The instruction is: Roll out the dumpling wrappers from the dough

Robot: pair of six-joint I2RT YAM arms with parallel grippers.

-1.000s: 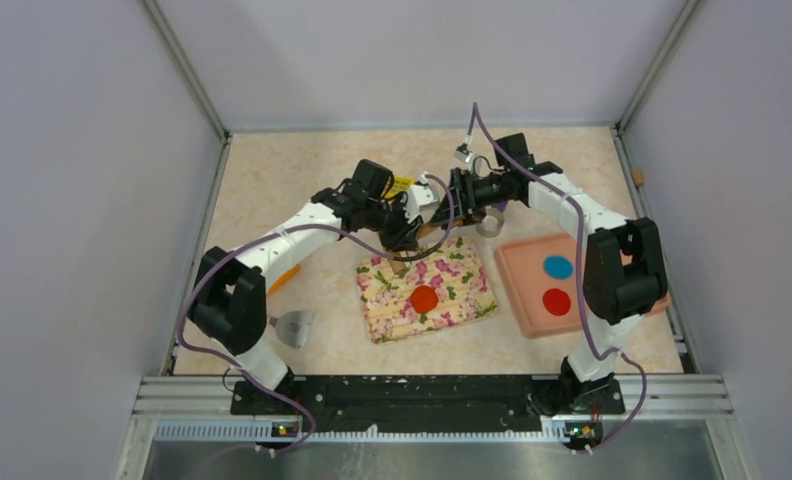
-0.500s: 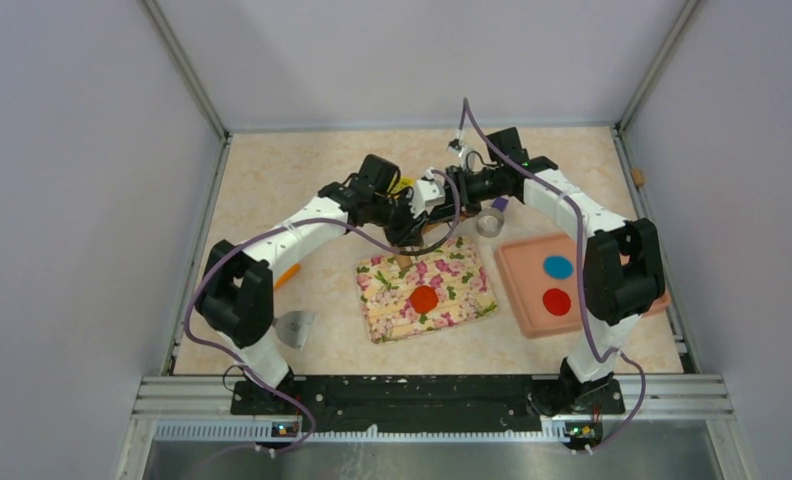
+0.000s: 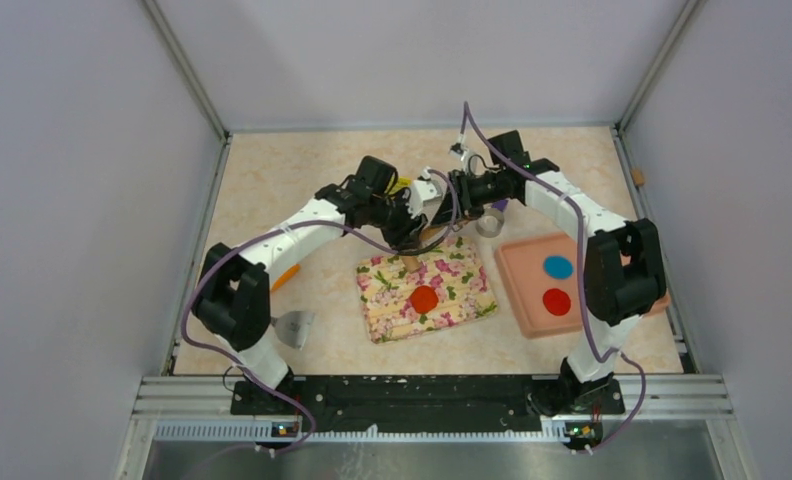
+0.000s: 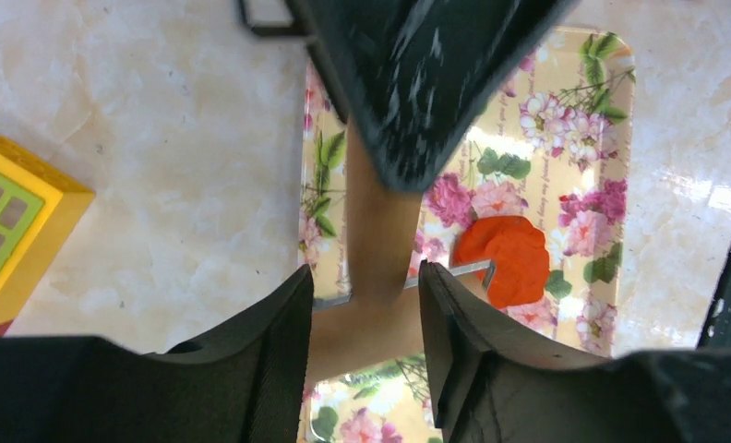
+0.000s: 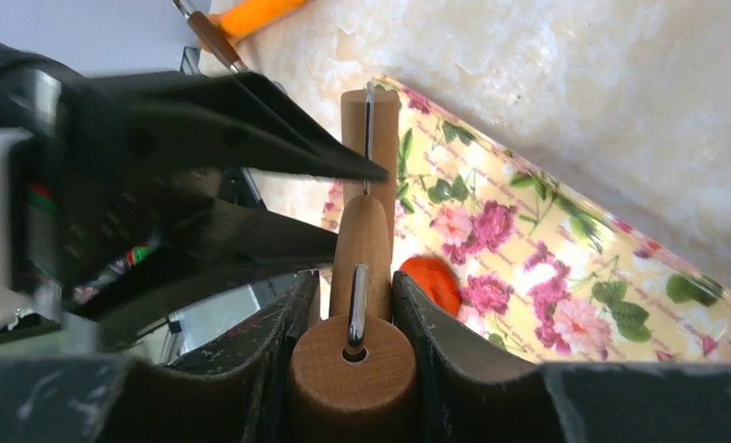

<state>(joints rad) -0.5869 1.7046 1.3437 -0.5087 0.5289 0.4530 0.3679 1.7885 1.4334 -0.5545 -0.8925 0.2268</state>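
The dough (image 3: pixel 424 299) is a red-orange patch on the floral board (image 3: pixel 462 270); it also shows in both wrist views, dough (image 4: pixel 505 258) and dough (image 5: pixel 433 280). A wooden roller (image 3: pixel 424 240) with a metal bracket hangs over the board's far edge. My right gripper (image 5: pixel 354 277) is shut on the roller's round end (image 5: pixel 353 369). My left gripper (image 4: pixel 364 272) straddles the roller's other part (image 4: pixel 371 332); whether its fingers press the wood does not show. Both grippers meet there, left gripper (image 3: pixel 409 232) and right gripper (image 3: pixel 444 203). One red dumpling wrapper (image 3: pixel 556 301) lies on the tray.
The pink tray (image 3: pixel 522 290) at the right also holds a blue disc (image 3: pixel 558 267). A metal ring (image 3: pixel 489 224) sits behind it. An orange carrot toy (image 3: pixel 286 275) and a metal scraper (image 3: pixel 294 326) lie at the left. A yellow block (image 4: pixel 11 221) is behind the board.
The right gripper has narrowed onto the roller's end. Both grippers have shifted slightly toward the back with the roller. The dough, the tray and the discs have not moved.
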